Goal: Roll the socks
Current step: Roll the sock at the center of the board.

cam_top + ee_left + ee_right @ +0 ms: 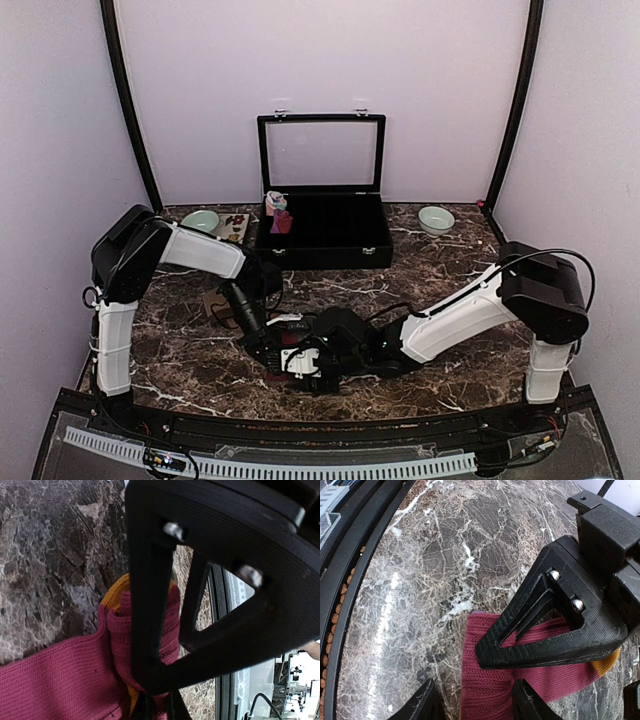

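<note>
In the left wrist view, the left gripper (160,709) is seen closed on a bunched fold of the red-maroon sock (65,675). The orange toe (112,592) is tucked up behind the near finger, and the rest of the knit is spread flat on the marble table (50,555). In the right wrist view, the right gripper (477,704) is held open. Its two fingertips stand apart on either side of the sock's near edge and are not closed on it, while the other gripper is pressed onto the fabric just beyond. From the top view, both grippers are found together at the near middle of the table, with the sock beneath them and only partly shown. A tan-brown patch (214,303) beside the left arm is judged to be the plain pair, though it cannot be told for certain. A black case (320,250) with its lid raised is set well behind, and a pink and light-blue bundle (277,208) is held in it. The sock is judged light, soft and limp, so a fold is likely to spring loose if released. It is best taken across the full thickness of the rolled part, not by a single layer.
</note>
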Robot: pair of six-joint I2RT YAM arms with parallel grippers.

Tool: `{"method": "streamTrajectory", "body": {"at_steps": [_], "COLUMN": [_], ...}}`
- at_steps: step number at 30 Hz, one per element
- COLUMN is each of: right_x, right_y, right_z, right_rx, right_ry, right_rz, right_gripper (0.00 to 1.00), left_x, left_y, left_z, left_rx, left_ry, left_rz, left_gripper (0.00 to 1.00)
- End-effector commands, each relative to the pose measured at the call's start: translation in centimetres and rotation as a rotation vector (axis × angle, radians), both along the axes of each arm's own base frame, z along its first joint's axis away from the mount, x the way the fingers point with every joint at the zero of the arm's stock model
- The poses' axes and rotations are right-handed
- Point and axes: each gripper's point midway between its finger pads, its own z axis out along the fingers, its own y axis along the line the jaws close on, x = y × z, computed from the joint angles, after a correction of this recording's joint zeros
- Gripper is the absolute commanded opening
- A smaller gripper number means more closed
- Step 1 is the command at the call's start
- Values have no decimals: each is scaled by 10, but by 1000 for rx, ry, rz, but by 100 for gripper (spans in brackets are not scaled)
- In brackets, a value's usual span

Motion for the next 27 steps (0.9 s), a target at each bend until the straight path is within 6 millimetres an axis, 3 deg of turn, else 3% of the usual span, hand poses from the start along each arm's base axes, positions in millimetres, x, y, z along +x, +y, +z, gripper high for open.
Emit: {"method": "streamTrajectory", "body": {"at_steps": [1,5,12,15,18,23,27], "right_x": [1,1,-5,-10,-15,-22,-25], "right_y": [2,-6,-21,-27,-33,-45,-53], "right_z": [-6,-17,-46,-60,-70,-82,-90], "right_rx": [-3,-28,-102,-147,-178,-214,-244], "right_ry": [-25,-18,48,95,137,190,224], "right_rz": [-4,-25,-53,-57,-69,-83,-105], "right_gripper": [47,39,9,0,0,0,0], "left_x": [0,5,16,22,34,58,68], "left_y": [50,47,44,43,41,34,40], "left_z": [-59,-59,-59,-54,-40,7,9], "left_rx": [265,261,287,294,298,213,227], "left_ry": [-105,-117,-158,-181,-219,-297,-326], "left_rz": [-118,-111,-81,-61,-16,88,122], "left_gripper": [5,7,24,28,30,35,37]}}
